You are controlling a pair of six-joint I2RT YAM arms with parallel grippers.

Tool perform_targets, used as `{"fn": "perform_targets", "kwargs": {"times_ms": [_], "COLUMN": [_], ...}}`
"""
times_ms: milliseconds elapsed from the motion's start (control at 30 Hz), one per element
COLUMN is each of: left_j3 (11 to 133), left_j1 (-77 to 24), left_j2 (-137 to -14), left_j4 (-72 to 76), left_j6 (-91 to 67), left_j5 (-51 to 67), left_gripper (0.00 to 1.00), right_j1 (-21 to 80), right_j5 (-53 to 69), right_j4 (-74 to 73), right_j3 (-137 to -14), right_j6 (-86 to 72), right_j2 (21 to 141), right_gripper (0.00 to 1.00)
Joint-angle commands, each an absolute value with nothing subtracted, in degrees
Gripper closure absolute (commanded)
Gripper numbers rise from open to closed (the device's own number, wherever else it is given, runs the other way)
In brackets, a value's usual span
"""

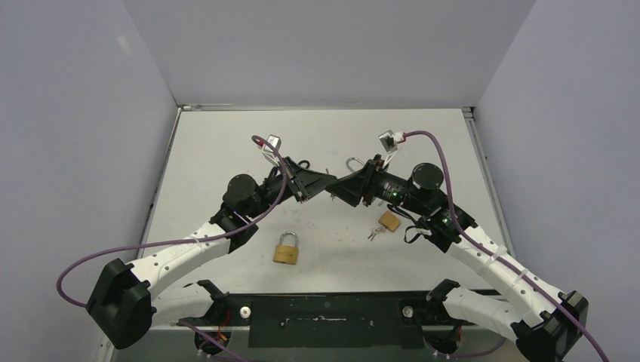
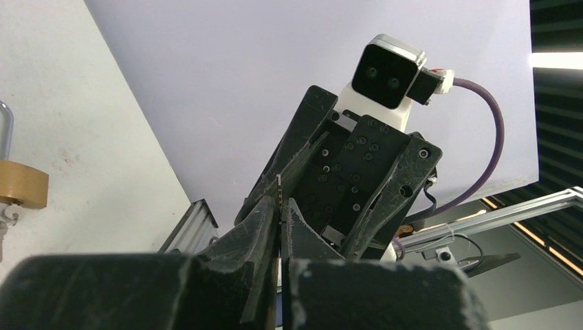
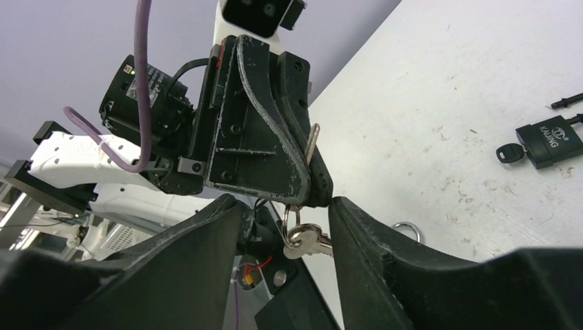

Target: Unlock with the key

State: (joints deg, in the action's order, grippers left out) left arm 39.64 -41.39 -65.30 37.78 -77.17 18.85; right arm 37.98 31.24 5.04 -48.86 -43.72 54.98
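My left gripper (image 1: 324, 183) is shut on a silver key (image 3: 313, 142) and holds it above the table; the blade pokes out past the fingertips (image 2: 280, 187). A ring with spare keys (image 3: 304, 239) hangs below it. My right gripper (image 1: 349, 188) is open and meets the left one tip to tip, its fingers (image 3: 347, 227) on either side of the hanging ring without closing on it. A brass padlock (image 1: 286, 250) lies on the table in front of both grippers. A second brass padlock (image 1: 389, 221) with keys (image 1: 375, 232) lies under the right arm.
A black padlock (image 3: 550, 144) with a black-headed key (image 3: 507, 153) lies on the table behind the left gripper. A padlock's shackle lies beyond the grippers; it shows in the top view. Walls close the table on three sides.
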Motion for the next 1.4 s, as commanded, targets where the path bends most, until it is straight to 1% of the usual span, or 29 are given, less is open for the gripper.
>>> {"fn": "perform_targets", "kwargs": {"times_ms": [0, 67, 100, 167, 233, 300, 367, 467, 500, 567, 633, 867, 1067, 1100, 1133, 1167, 1200, 1233, 1267, 1300, 1333, 1367], "left_j3": [42.76, 42.19, 41.97, 41.51, 41.42, 41.42, 41.46, 41.19, 41.14, 40.87, 40.46, 39.66, 39.64, 39.57, 39.55, 39.63, 39.76, 39.80, 39.96, 40.19, 40.36, 40.55], "left_j1": [-40.92, -40.86, -40.85, -40.66, -40.64, -40.69, -40.64, -40.67, -40.69, -40.65, -40.69, -40.61, -40.59, -40.60, -40.58, -40.60, -40.59, -40.60, -40.61, -40.55, -40.55, -40.61], "left_j2": [-64.02, -63.97, -63.83, -63.70, -63.68, -63.58, -63.55, -63.21, -63.05, -62.81, -62.72, -61.69, -61.71, -61.92, -62.07, -62.20, -62.41, -62.47, -62.38, -62.22, -62.04, -61.67], "left_j4": [37.12, 38.09, 38.48, 39.53, 39.87, 39.86, 40.07, 40.24, 40.25, 40.49, 40.56, 38.33, 37.62, 37.62, 37.73, 38.00, 38.11, 38.14, 38.27, 38.24, 38.11, 37.99], "left_j6": [-80.35, -81.09, -81.62, -82.63, -83.13, -83.50, -83.54, -83.43, -83.41, -83.34, -83.32, -81.99, -80.73, -80.73, -80.74, -80.70, -80.43, -80.07, -79.50, -78.63, -77.54, -75.71], "left_j5": [19.29, 18.97, 18.80, 18.41, 18.11, 18.11, 18.11, 17.56, 17.31, 16.85, 16.39, 13.82, 13.05, 13.21, 13.38, 13.57, 13.86, 14.10, 14.21, 14.25, 14.37, 14.38], "left_gripper": [1.00, 1.00, 1.00, 0.99, 0.97, 0.96, 0.92, 0.83, 0.80, 0.76, 0.76, 0.79, 0.80, 0.82, 0.86, 0.94, 1.00, 1.00, 1.00, 1.00, 1.00, 1.00], "right_j1": [38.19, 38.16, 38.15, 38.19, 38.15, 38.17, 38.15, 38.14, 38.17, 38.14, 38.14, 38.14, 38.14, 38.14, 38.14, 38.17, 38.15, 38.14, 38.14, 38.08, 38.06, 38.10], "right_j5": [30.94, 31.61, 31.82, 32.16, 32.08, 32.17, 32.09, 32.08, 32.21, 32.79, 32.95, 34.32, 36.13, 36.21, 36.22, 36.16, 36.13, 35.94, 35.66, 34.97, 34.07, 33.30], "right_j4": [6.07, 4.88, 4.33, 3.35, 2.47, 2.10, 1.70, 0.95, 0.82, 0.63, 0.30, -0.66, -1.89, -2.10, -2.23, -2.34, -2.37, -2.42, -2.57, -2.84, -3.06, -2.35], "right_j3": [-52.74, -53.59, -53.92, -54.21, -54.22, -54.25, -54.55, -55.12, -55.31, -55.47, -55.52, -55.63, -55.54, -55.55, -55.55, -55.52, -55.53, -55.61, -55.77, -55.82, -55.81, -55.51], "right_j6": [-42.27, -41.95, -41.86, -41.44, -41.16, -41.08, -40.97, -40.71, -40.62, -40.53, -40.48, -40.18, -40.29, -40.19, -40.17, -40.01, -40.08, -40.14, -40.39, -40.73, -41.20, -41.60], "right_j2": [57.04, 57.70, 57.86, 57.93, 57.68, 57.38, 57.27, 57.33, 57.29, 57.17, 56.93, 56.20, 55.85, 55.85, 55.76, 55.74, 55.74, 55.77, 55.77, 55.68, 55.33, 54.77], "right_gripper": [0.57, 0.70, 0.72, 0.73, 0.72, 0.75, 0.84, 0.99, 1.00, 1.00, 1.00, 1.00, 1.00, 1.00, 1.00, 1.00, 1.00, 1.00, 0.98, 0.83, 0.64, 0.49]}}
